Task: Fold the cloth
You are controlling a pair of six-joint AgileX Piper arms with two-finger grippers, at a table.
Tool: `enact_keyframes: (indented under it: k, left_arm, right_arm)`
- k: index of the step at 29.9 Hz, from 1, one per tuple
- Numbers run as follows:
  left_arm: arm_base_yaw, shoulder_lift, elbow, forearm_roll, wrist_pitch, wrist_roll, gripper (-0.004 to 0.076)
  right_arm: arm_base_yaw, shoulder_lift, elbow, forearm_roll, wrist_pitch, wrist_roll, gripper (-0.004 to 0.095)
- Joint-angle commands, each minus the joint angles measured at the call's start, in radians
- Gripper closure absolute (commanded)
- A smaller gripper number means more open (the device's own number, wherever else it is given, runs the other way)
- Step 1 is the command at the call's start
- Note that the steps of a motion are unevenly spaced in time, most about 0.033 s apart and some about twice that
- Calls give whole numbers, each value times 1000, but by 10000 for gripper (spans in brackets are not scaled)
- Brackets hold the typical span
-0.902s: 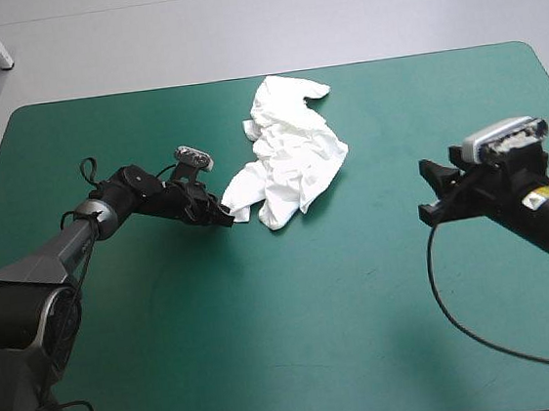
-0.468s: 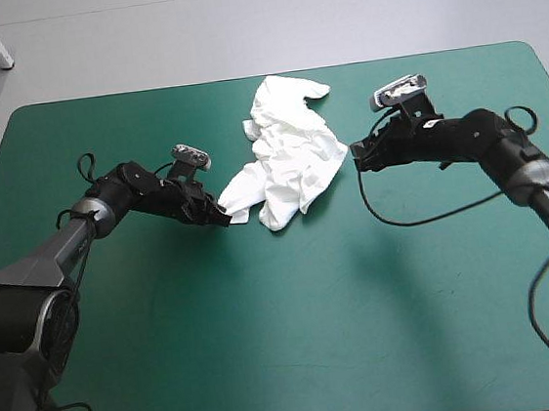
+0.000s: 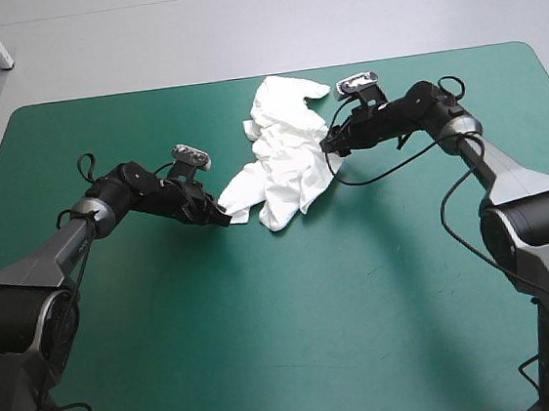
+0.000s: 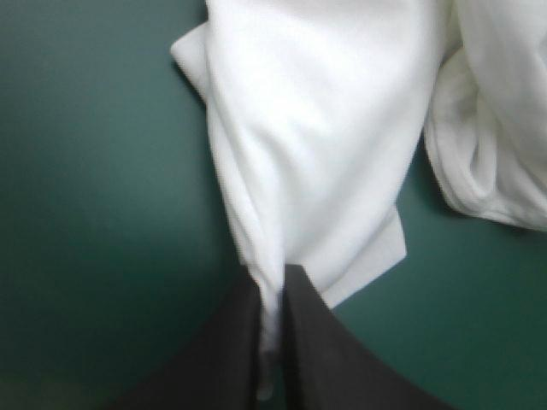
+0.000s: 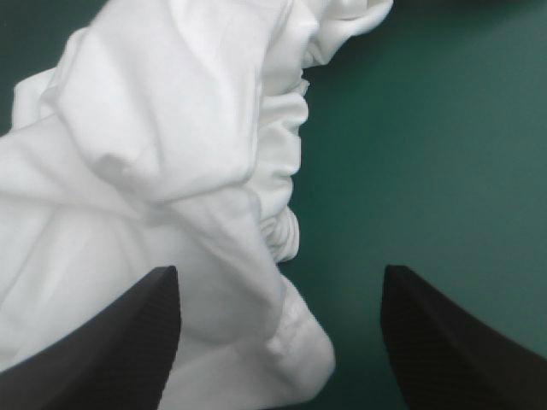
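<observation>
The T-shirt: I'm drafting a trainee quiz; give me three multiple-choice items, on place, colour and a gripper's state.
1. Where does the T-shirt lie? A. the table's far half B. its near edge C. off the table
2. The table is covered in: A. brown B. teal-green C. grey
3. The left gripper is: A. open wide B. shut on the T-shirt C. raised clear of it
Answers: 1 A, the crumpled heap sits near the far edge; 2 B, plain in every view; 3 B, a fold runs between its black fingers.
</observation>
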Motion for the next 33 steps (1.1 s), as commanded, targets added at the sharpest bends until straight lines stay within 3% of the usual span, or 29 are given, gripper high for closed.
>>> enact_keyframes:
  k: [1, 4, 9, 15, 22, 33]
  left_arm:
    - [-2, -61, -31, -28, -14, -10, 705]
    - [-2, -61, -31, -28, -14, -10, 705]
    - [-2, -61, -31, -28, -24, -6, 705]
    - [-2, -61, -31, -24, -37, -3, 705]
    - [7, -103, -39, 56, -73, -5, 705]
    - [92, -348, -91, 51, -57, -9, 705]
  right_arm:
    - [-1, 4, -83, 1, 21, 10, 304]
    - [-1, 26, -85, -46, 14, 10, 449]
    - [-1, 38, -85, -100, -28, -5, 923]
    - [-1, 60, -85, -125, -57, 25, 923]
    - [-1, -37, -85, -312, -49, 110, 921]
    - [-1, -340, -85, -317, -9, 129, 921]
